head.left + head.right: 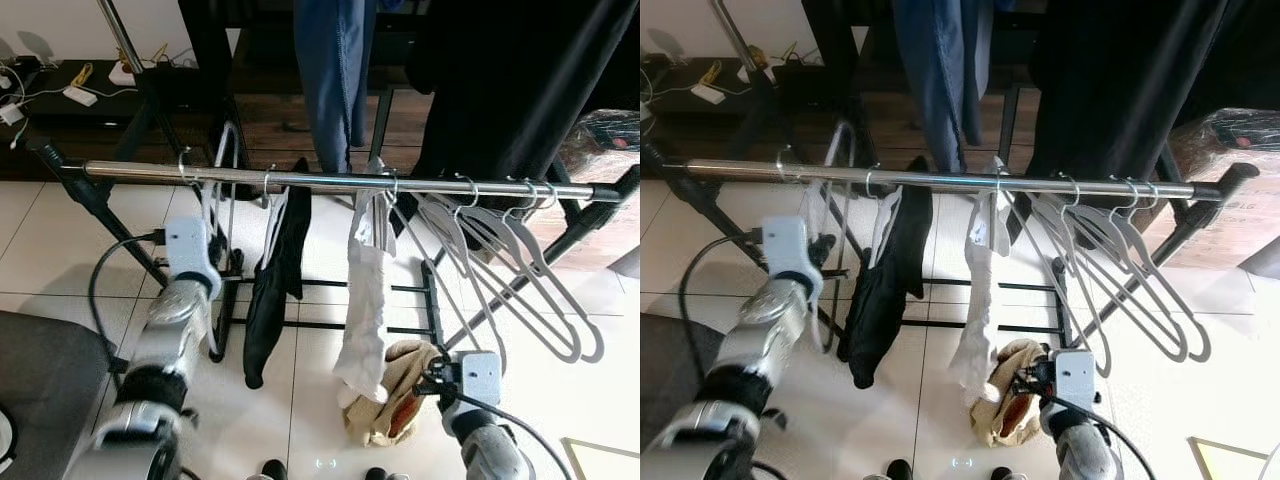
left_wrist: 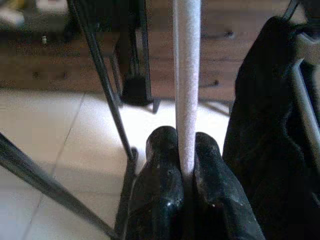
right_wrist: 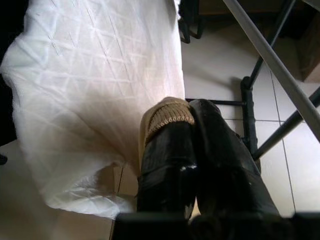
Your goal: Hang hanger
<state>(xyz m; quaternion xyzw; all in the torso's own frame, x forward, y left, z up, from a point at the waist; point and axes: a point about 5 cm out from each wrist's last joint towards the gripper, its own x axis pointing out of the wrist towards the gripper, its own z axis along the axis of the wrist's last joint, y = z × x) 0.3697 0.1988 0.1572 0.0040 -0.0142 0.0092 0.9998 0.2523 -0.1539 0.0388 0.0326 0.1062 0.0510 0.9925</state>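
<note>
White hanger (image 1: 208, 215) hooked on the rail (image 1: 330, 181), hanging upright

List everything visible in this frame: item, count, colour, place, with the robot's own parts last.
Rail: one, silver, across the clothes rack.
Held hanger: one, white, at the rail's left end, pinched by the left gripper.
Black garment: one, hanging left of centre.
White garment: one, hanging at centre.
Empty hangers: several, white, at the rail's right end.
Tan garment: one, low by the floor, pinched by the right gripper.
Power strips: white, on the dark shelf at far left.
Left gripper: shut on the held hanger.
Right gripper: shut on the tan garment.
</note>
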